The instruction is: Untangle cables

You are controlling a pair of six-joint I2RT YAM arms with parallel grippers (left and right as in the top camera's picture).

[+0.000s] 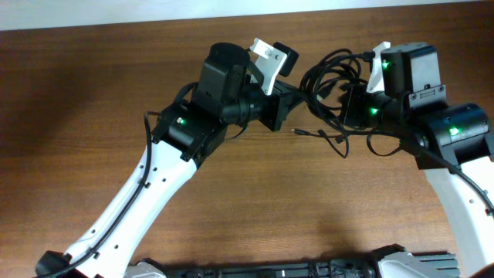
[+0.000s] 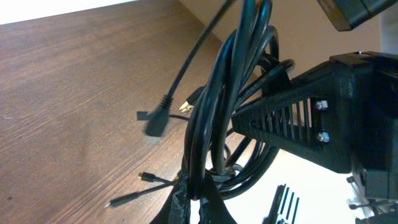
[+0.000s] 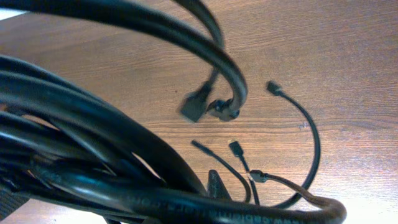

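The cables [image 1: 330,77] are a tangle of thin black cords at the table's back middle, between my two grippers. My left gripper [image 1: 292,104] reaches in from the left. In the left wrist view it [image 2: 200,202] is shut, and a bunch of cable strands [image 2: 214,106] rises past its tips. My right gripper [image 1: 349,104] is in the tangle from the right, shut on the cables. Thick loops [image 3: 124,137] fill its view and cover all but one fingertip [image 3: 217,185]. Loose plug ends [image 3: 256,176] hang in the air below the tangle.
The wooden table [image 1: 93,93] ends close behind the tangle at the far edge. An angled plug [image 2: 155,121] hangs just above the wood. The right gripper's black body [image 2: 311,124] sits close beside the left fingers. A black rail [image 1: 309,270] runs along the front.
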